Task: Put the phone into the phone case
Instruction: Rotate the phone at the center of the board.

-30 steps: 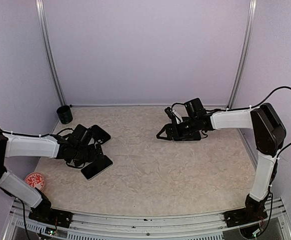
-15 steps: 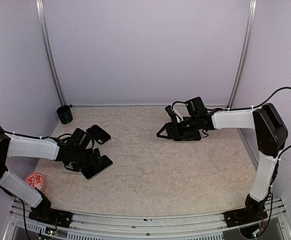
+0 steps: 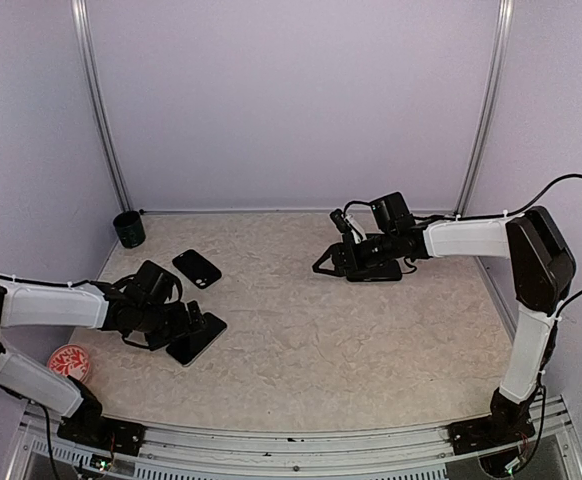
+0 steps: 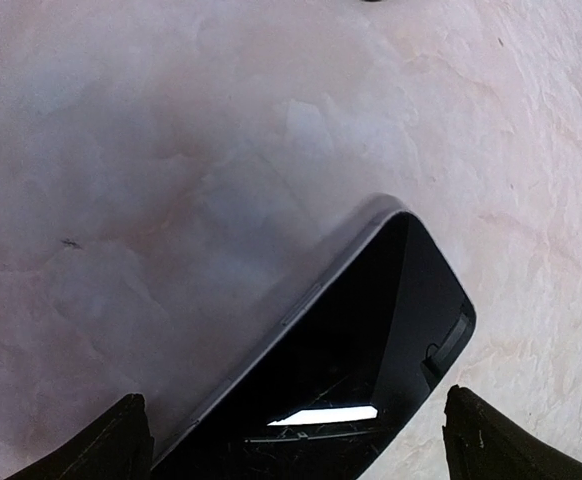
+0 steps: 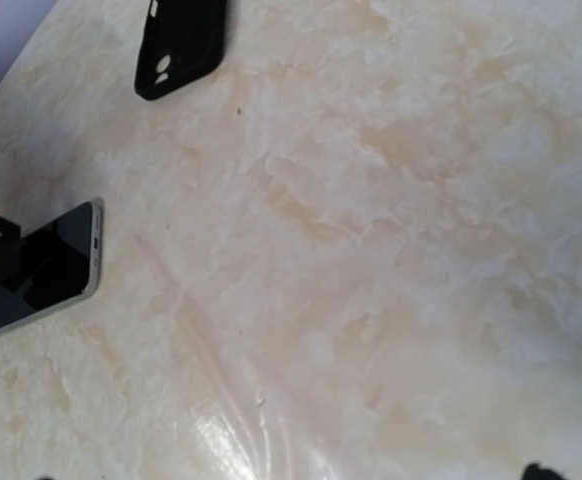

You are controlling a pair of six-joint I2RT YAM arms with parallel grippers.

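While hovering wide open over the phone flat on the near-left worktop, square left gripper across its long edges, closing low and evenly, phone case lying just beyond.

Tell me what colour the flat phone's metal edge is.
Silver-grey, framing the black glass phone; clearest in the left wrist view.

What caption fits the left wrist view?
Open left gripper poised over the phone, which lies flat on the marbled table.
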